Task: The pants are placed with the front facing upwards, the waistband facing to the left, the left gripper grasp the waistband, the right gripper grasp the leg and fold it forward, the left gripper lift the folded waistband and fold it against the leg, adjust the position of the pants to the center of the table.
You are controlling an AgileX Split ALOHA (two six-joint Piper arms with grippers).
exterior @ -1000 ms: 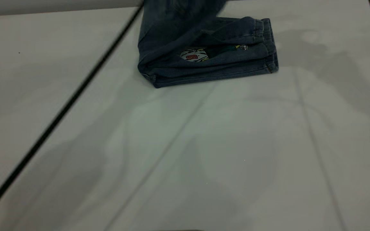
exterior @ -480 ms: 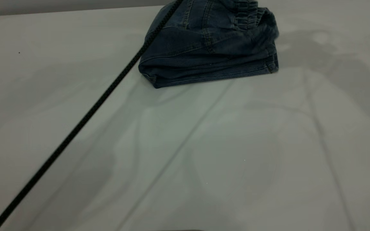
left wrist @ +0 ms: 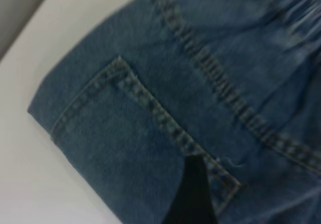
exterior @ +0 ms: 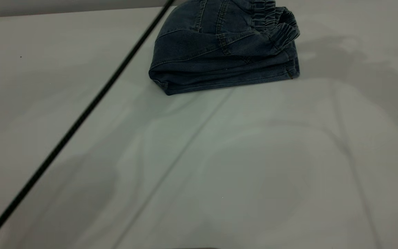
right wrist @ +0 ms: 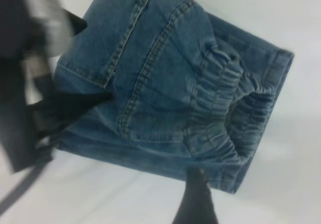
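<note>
Lying folded into a compact bundle, the pants [exterior: 219,52] sit on the table [exterior: 219,166] at the far side of the exterior view, cut off by that view's upper edge. The back patch pocket [right wrist: 110,38] faces up, outlined in tan stitching, and the waistband [right wrist: 225,113] lies doubled over on top of the stacked layers at the bundle's right end, its gathered ruffles curling open toward the flat stitched hems beneath. The folded edge forms the bundle's left end, rounded and thick.

The left gripper [right wrist: 55,108] shows in the right wrist view as a dark blocky shape just beside that folded end, one dark finger lying on the denim near the pocket; whether its fingers are spread or closed I cannot tell. From its own wrist camera the pocket [left wrist: 130,143] lies directly below it, with one black fingertip [left wrist: 193,194] over the pocket's corner.

The right gripper hangs above the bundle, over the waistband end; only one dark fingertip [right wrist: 198,199] of it shows, so its state cannot be told either.

A thick black cable [exterior: 74,124] runs diagonally across the table's left part toward the pants
</note>
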